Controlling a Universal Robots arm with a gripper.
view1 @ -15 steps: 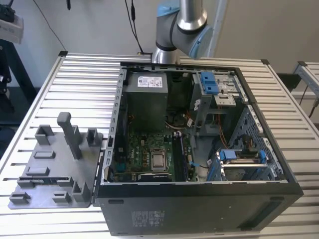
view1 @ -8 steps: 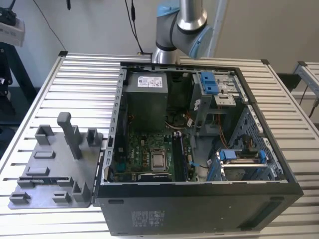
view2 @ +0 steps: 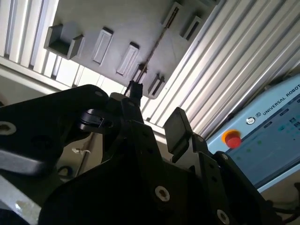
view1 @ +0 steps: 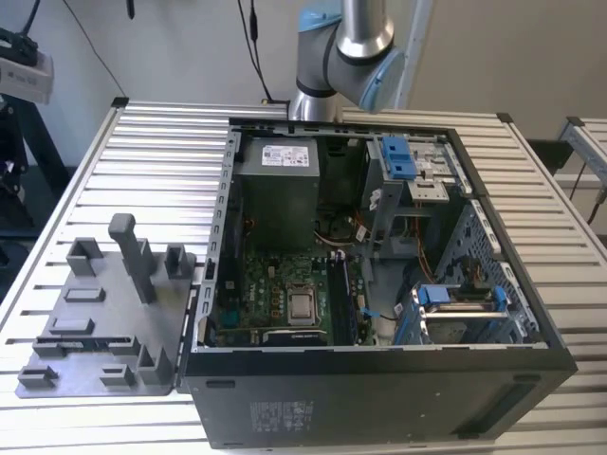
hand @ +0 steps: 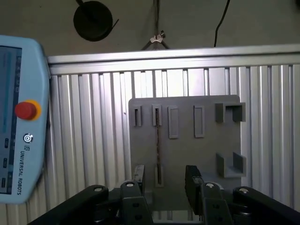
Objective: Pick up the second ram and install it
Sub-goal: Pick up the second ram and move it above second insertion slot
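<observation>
The second ram (hand: 157, 140) stands on edge in a slot of the grey tray (hand: 197, 154), showing as a thin dark strip. In the second wrist view the ram (view2: 150, 54) runs slantwise across the tray (view2: 117, 23). My gripper (hand: 165, 180) hovers well above the tray, open, with nothing between its black fingers (hand: 192, 176). The ram's near end lies in line with the gap between them. In the second wrist view the gripper (view2: 154, 110) is also open. The exterior view has the arm (view1: 346, 57) behind the open computer case (view1: 379, 379), and the tray (view1: 95, 322) to the case's left.
The tray carries several upright pegs and blocks (view1: 128, 246). A teach pendant (hand: 23, 117) with a red button lies on the slatted table (hand: 93, 140) beside the tray. Inside the case are the motherboard (view1: 285, 284), a grey power supply (view1: 280, 156) and blue drive brackets (view1: 398, 156).
</observation>
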